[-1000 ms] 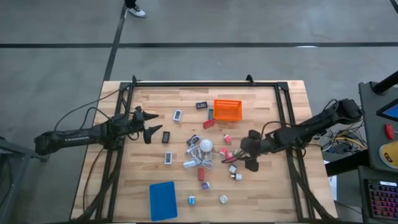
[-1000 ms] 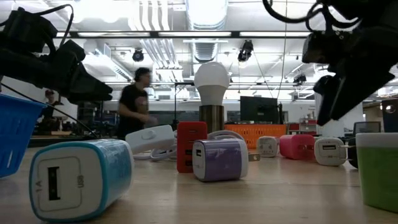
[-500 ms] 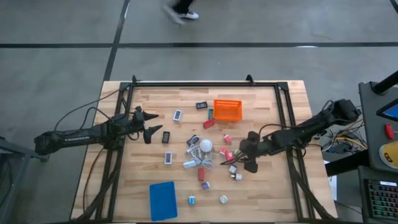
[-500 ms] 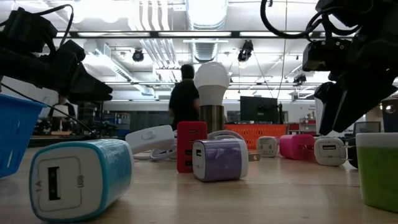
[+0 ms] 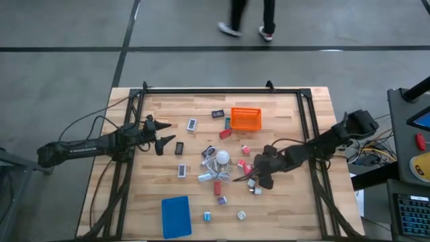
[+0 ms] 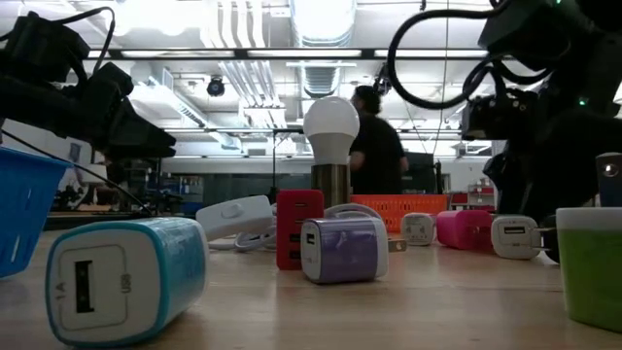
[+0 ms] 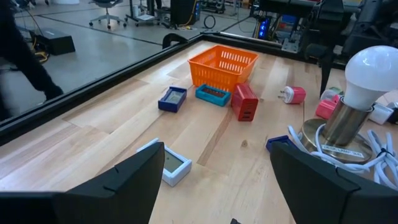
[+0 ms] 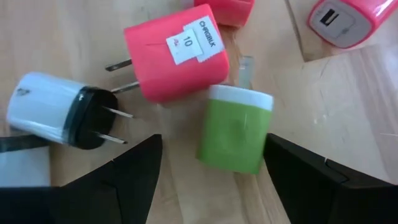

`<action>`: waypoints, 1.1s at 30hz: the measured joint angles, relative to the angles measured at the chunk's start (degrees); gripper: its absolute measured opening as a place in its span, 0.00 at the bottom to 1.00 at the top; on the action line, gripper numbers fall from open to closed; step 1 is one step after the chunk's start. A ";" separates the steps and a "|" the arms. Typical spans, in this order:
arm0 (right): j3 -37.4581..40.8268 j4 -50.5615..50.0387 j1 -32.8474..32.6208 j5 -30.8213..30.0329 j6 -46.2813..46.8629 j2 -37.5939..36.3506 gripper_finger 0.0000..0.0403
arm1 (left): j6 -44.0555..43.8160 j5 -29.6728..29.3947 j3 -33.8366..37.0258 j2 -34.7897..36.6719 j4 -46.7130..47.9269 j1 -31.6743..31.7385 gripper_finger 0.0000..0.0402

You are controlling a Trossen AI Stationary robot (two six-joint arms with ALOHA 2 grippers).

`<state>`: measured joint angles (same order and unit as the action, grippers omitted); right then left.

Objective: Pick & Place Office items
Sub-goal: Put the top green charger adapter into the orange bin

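Right end effector (image 8: 211, 180) open, over green charger (image 8: 233, 129)

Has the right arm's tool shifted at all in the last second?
Yes. The right tool has moved down and now hovers open over the small chargers.

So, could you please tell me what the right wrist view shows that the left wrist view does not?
Only the right wrist view shows a green charger between the open right claw, touching a pink charger with a white label. Only the left wrist view shows the orange basket, the bulb and the open left claw. Both show the wooden table.
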<state>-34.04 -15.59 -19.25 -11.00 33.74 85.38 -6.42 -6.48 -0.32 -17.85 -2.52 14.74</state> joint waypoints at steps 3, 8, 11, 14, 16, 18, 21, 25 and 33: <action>-0.43 -0.09 -0.02 -1.28 0.15 0.80 0.65 | 0.00 0.00 0.00 0.00 0.00 0.00 0.75; -0.41 -0.06 0.00 -2.23 -0.08 0.25 0.55 | -0.01 0.00 0.00 -0.04 -0.01 0.00 0.75; -0.33 -0.05 0.06 -2.58 -0.26 0.00 0.47 | 0.00 0.00 0.00 -0.04 0.00 0.00 0.75; -0.33 -0.10 0.07 -2.65 -0.28 0.00 0.37 | 0.00 0.00 0.00 -0.04 0.00 0.00 0.75; -0.33 -0.10 0.07 -2.65 -0.28 -0.02 0.31 | 0.00 0.00 0.00 -0.04 0.00 0.00 0.75; -0.33 -0.10 0.04 -2.65 -0.26 -0.04 0.30 | 0.00 0.00 0.00 -0.04 0.00 0.00 0.75; -0.35 -0.30 0.02 -2.63 -0.26 -0.04 0.30 | 0.00 0.00 0.00 -0.04 0.00 0.00 0.75; -0.35 -0.49 0.00 -2.63 -0.26 -0.06 0.30 | -0.01 0.00 0.00 -0.04 0.00 0.00 0.75; -0.33 -1.92 -0.04 -5.24 0.19 -0.11 0.30 | 0.04 0.00 0.00 -0.04 0.00 0.00 0.75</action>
<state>-34.37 -17.50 -19.29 -16.24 33.92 85.27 -6.37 -6.48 -0.32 -17.89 -2.52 14.74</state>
